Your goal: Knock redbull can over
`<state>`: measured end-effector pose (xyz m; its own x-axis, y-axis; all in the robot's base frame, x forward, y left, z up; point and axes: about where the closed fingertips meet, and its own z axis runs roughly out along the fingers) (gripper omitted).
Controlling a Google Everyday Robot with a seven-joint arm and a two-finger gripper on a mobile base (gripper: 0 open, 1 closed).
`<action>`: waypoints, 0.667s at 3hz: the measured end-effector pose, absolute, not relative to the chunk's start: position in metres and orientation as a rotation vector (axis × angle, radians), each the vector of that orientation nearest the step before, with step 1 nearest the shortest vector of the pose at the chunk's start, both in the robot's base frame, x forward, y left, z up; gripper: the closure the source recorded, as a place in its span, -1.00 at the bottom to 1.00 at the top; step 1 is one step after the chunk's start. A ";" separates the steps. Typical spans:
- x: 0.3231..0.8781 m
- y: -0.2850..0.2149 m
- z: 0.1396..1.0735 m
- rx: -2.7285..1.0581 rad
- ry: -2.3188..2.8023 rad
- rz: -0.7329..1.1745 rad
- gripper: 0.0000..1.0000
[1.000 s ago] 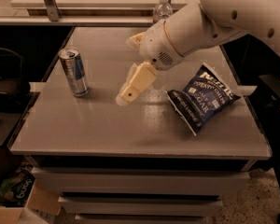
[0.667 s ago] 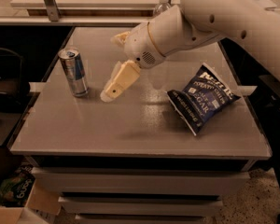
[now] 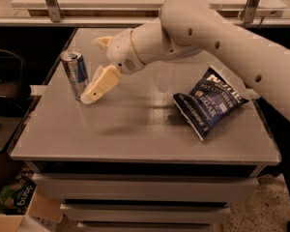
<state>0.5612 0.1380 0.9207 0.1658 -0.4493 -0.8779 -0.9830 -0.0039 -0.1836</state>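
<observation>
The redbull can (image 3: 75, 74), blue and silver with a silver top, stands upright near the left edge of the grey table (image 3: 135, 134). My gripper (image 3: 94, 69) is just to the right of the can. Its near cream finger (image 3: 99, 84) slants down to the left, and its tip is at the can's base, touching it or almost so. The far finger (image 3: 104, 41) shows behind, apart from the near one. The gripper is open and holds nothing. My white arm reaches in from the upper right.
A dark blue chip bag (image 3: 210, 103) lies flat on the right half of the table. Drawers sit under the tabletop. A cardboard box (image 3: 19, 214) stands on the floor at lower left. A dark chair (image 3: 5, 86) is to the left of the table.
My arm has swung left across the table, bringing the gripper from the table's middle up beside the can. The can still stands upright in the same place.
</observation>
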 end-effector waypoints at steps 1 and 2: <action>0.568 0.158 0.913 -1.561 1.366 0.848 -1.00; 0.575 0.167 0.900 -1.516 1.351 0.911 -1.00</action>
